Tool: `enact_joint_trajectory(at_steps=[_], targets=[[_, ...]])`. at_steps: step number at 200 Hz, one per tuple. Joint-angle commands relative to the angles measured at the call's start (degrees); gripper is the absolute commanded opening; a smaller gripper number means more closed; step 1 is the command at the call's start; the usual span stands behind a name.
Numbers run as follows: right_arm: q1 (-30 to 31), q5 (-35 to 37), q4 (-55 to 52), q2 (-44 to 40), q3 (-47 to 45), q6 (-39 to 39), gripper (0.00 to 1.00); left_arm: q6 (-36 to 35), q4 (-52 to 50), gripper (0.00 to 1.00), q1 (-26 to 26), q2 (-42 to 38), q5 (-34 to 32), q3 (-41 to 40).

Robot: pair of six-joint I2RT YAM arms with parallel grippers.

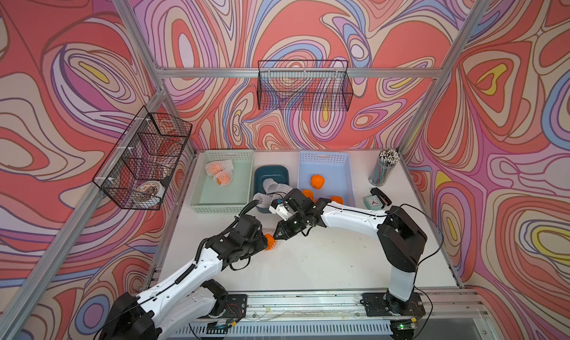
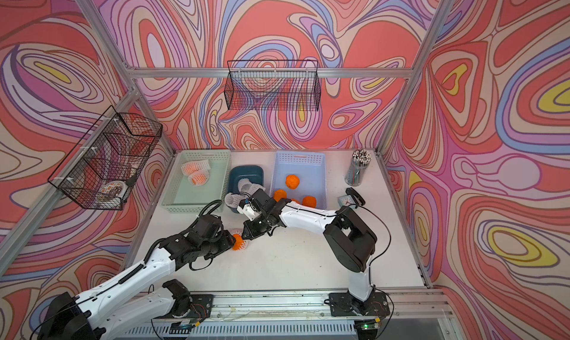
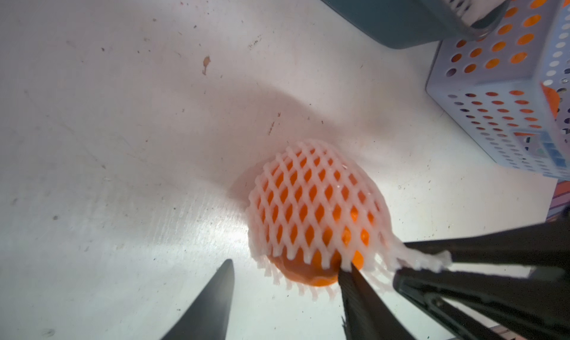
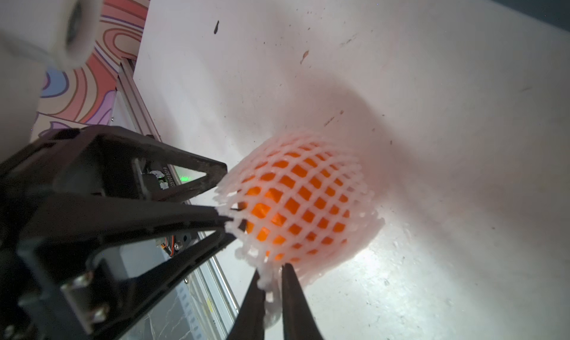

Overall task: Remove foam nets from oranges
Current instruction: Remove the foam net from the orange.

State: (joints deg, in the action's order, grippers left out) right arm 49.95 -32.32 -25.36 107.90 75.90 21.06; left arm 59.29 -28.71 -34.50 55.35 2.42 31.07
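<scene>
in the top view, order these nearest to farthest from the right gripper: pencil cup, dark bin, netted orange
From the right gripper:
1. netted orange, at its fingertips, mid-table.
2. dark bin, behind it, centre back.
3. pencil cup, back right corner.

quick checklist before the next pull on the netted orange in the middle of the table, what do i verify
1. Right tool pinches the foam net edge: ok.
2. Left tool grips the orange: not ok, jaws open, barely touching its bare end.
3. Orange's bare end faces the left tool: ok.
4. Orange rests on the table: ok.
5. Room in the dark bin for the net: cannot tell, nets spill over its rim.
</scene>
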Motion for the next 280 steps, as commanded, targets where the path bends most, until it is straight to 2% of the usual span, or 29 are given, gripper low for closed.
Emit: enact_joint_trajectory(at_steps=[1, 69, 121, 140, 165, 181, 248, 265, 280], targets=[[-0.2, -2.73, -0.43, 1.05, 1.95, 1.74, 0.14, -1.21, 0.85, 0.54, 0.31, 1.54, -0.17, 0.73], [-1.17, -5.54, -2.31, 1.26, 3.46, 4.45, 0.08, -3.28, 0.5, 0.46, 0.31, 4.3, 0.53, 2.83], [-1.79, -5.92, -4.27, 1.55, 4.35, 4.88, 0.09, -4.09, 0.89, 0.38, 0.3, 5.69, 1.86, 3.68], [-2.15, -4.97, -6.64, 2.09, 5.0, 5.03, 0.15, -4.18, 0.44, 0.35, 0.31, 5.14, 1.66, 4.13], [-2.25, -2.68, -9.61, 2.29, 5.87, 4.78, 0.33, -3.93, 1.1, 0.31, 0.31, 4.98, 2.4, 4.09], [-2.3, -1.62, -10.83, 2.43, 6.28, 4.56, 0.38, -3.68, 1.75, 0.3, 0.31, 5.52, 3.05, 4.05], [-2.24, 2.47, -14.05, 4.92, 9.88, 4.67, 0.36, -4.18, 1.55, 0.28, 0.29, 6.37, 3.17, 5.64], [-2.25, 2.61, -14.72, 6.05, 11.17, 4.69, 0.33, -4.03, 1.55, 0.28, 0.36, 6.17, 3.61, 6.35], [-2.3, 3.03, -15.2, 6.7, 11.93, 4.87, 0.27, -4.01, 1.05, 0.28, 0.27, 5.47, 3.81, 7.05]])
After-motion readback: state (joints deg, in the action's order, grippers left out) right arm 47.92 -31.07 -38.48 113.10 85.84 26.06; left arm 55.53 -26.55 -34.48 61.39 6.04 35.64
